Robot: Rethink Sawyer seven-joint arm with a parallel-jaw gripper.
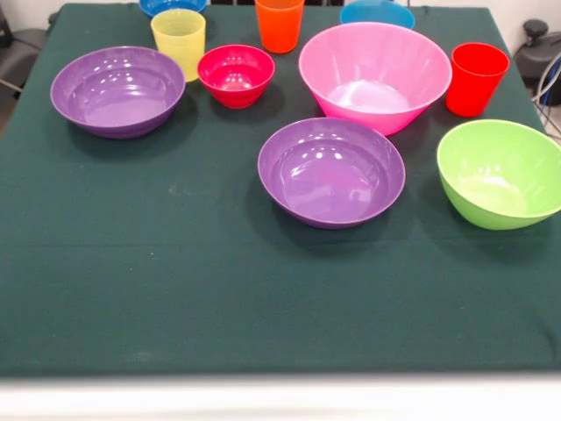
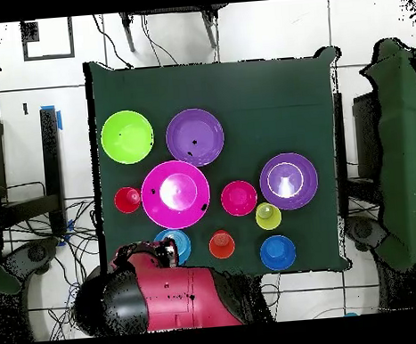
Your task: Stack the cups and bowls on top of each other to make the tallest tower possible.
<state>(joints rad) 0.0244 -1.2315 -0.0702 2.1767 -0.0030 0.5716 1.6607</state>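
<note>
All the cups and bowls stand apart on the green cloth, and no tower is in view. One purple bowl (image 1: 331, 171) (image 2: 194, 136) sits mid-table, the other purple bowl (image 1: 117, 90) (image 2: 288, 181) to the left. The lime green bowl is to the right. Behind are the pink bowl (image 1: 375, 74) (image 2: 175, 193), crimson bowl (image 1: 236, 74) (image 2: 239, 197), yellow cup (image 1: 179, 41) (image 2: 268, 216), orange cup (image 1: 280, 23) (image 2: 222, 244), red cup (image 1: 476, 79) (image 2: 127, 200), dark blue bowl (image 1: 173, 5) (image 2: 278, 252) and light blue bowl (image 1: 377, 12) (image 2: 174, 244). The gripper (image 2: 162, 252) hangs drawn back at the light blue bowl.
The red and black arm (image 2: 168, 298) lies folded at the table's edge by the base in the overhead view. The green cloth (image 1: 175, 281) runs to the white table front in the front view. Cables and dark chairs surround the table.
</note>
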